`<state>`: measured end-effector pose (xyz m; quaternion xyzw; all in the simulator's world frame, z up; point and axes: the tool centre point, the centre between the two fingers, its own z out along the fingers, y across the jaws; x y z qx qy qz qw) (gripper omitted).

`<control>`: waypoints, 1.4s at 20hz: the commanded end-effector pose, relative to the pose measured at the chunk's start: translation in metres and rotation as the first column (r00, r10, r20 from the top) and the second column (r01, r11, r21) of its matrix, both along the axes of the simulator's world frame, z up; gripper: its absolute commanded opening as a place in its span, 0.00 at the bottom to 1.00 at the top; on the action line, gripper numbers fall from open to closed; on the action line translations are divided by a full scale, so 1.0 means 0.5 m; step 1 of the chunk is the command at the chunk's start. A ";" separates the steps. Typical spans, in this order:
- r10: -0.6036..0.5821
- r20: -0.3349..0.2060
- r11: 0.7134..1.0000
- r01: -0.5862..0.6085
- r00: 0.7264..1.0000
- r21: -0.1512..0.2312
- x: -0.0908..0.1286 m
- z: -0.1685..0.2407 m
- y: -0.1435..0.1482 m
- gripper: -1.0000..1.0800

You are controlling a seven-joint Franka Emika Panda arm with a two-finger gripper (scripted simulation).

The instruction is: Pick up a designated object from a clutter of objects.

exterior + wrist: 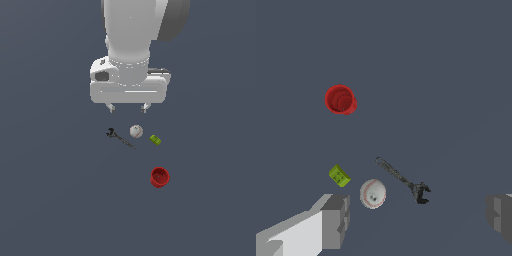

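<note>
The white baseball [136,131] with faint red stitching lies on the dark floor; it also shows in the wrist view [373,193]. A thin black wrench [119,138] lies just to its left in the exterior view and shows in the wrist view [404,181]. A small lime-green block [155,140] lies to the ball's right and shows in the wrist view [339,175]. A red cup [160,177] stands nearer the camera and shows in the wrist view [340,99]. My gripper [128,107] hangs open and empty above the ball, fingers [335,220] wide apart.
The dark grey floor [50,200] spreads on all sides of the four small items. The arm's white body [131,45] fills the upper middle of the exterior view.
</note>
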<state>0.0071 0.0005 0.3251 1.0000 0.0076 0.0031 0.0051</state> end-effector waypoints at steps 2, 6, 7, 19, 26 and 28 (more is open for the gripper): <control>0.000 0.001 1.000 0.000 1.000 0.000 0.000 0.001 0.000 0.96; 0.005 0.018 1.000 -0.005 1.000 0.005 0.007 0.017 -0.008 0.96; 0.006 0.025 1.000 -0.007 1.000 0.006 0.009 0.024 -0.011 0.96; 0.024 0.034 1.000 -0.024 0.999 0.007 0.010 0.016 -0.011 0.96; 0.083 0.029 0.997 -0.083 0.996 0.004 -0.005 -0.052 0.003 0.96; 0.108 0.026 0.994 -0.109 0.994 0.003 -0.013 -0.080 0.009 0.96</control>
